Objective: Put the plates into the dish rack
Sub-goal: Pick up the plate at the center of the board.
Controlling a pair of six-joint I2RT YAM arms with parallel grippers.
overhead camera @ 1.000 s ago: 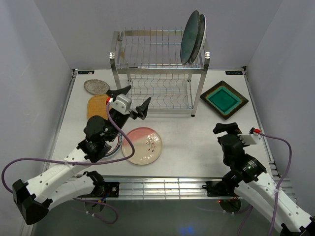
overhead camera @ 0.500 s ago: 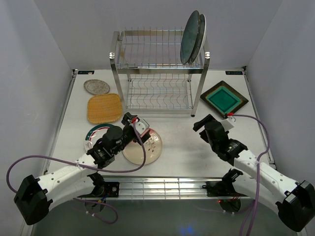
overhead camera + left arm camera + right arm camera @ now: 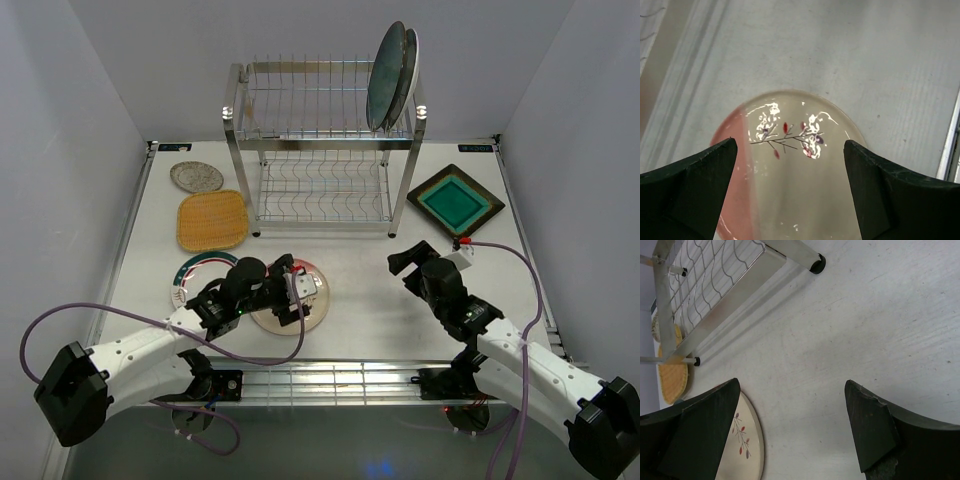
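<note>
The pink-cream plate (image 3: pixel 318 305) with a twig pattern lies flat at the table's front. My left gripper (image 3: pixel 292 292) hovers low over it, open, and the plate (image 3: pixel 790 190) shows between the wide-apart fingers with nothing gripped. My right gripper (image 3: pixel 408 258) is open over bare table to the plate's right, and the plate's edge (image 3: pixel 747 450) shows beside its left finger. The dish rack (image 3: pixel 325 150) stands at the back with a dark blue-grey plate (image 3: pixel 385 78) and a white one (image 3: pixel 410 65) upright in its top tier.
A small silver-grey plate (image 3: pixel 196 177) and a yellow woven square plate (image 3: pixel 211 220) lie left of the rack. A green-rimmed plate (image 3: pixel 195 272) lies partly under my left arm. A brown square plate with a teal centre (image 3: pixel 455 202) lies to the rack's right.
My left arm has swung back from the rack's lower tier and come down over the pink-cream plate. My right arm has reached forward and left. Both grippers stayed open.
</note>
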